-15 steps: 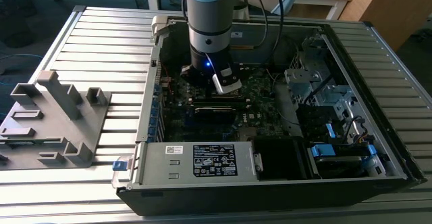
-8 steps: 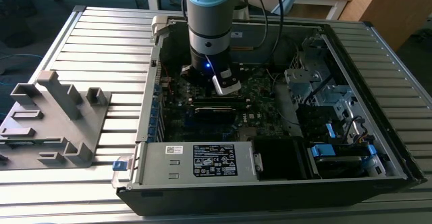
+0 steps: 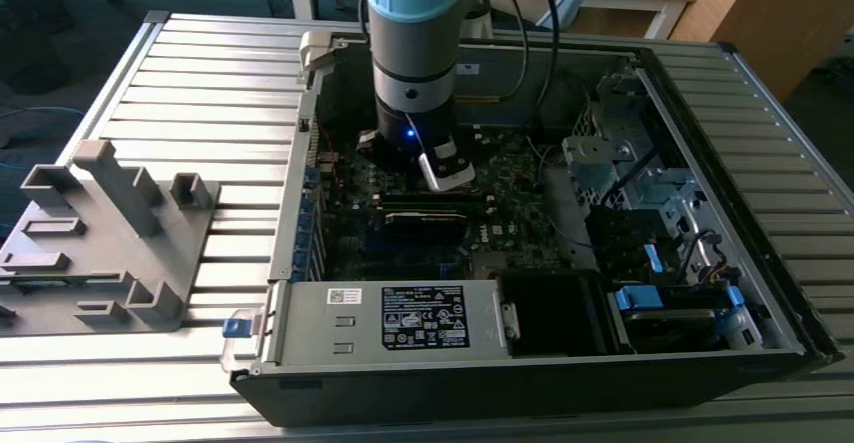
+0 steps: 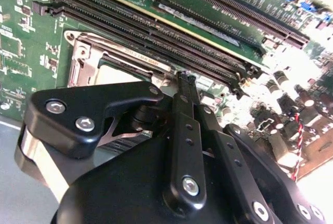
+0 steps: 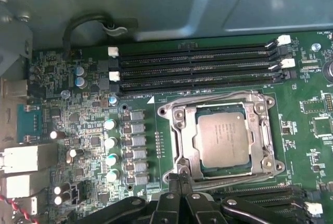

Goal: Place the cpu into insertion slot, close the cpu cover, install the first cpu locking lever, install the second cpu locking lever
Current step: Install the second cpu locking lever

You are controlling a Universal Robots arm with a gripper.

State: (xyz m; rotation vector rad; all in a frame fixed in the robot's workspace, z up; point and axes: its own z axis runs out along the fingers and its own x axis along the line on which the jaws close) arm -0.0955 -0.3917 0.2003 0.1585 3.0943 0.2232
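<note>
One chip (image 5: 225,140), dull silver and square, lies in its one socket (image 5: 187,151) under one thin metal cover (image 5: 268,130), shut flat around it. The gripper (image 5: 181,173), jaws pressed together on nothing, has its tips at the cover's edge, with the chip just beyond them and four memory slots (image 5: 197,68) farther on

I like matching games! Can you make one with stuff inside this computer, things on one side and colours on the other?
Things:
1. cpu
2. circuit board
3. memory slots
4. hand

Colours:
A. green
B. black, long and thin in rows
C. silver-grey
D. black, with screws

Pairs: 1-C, 2-A, 3-B, 4-D
</note>
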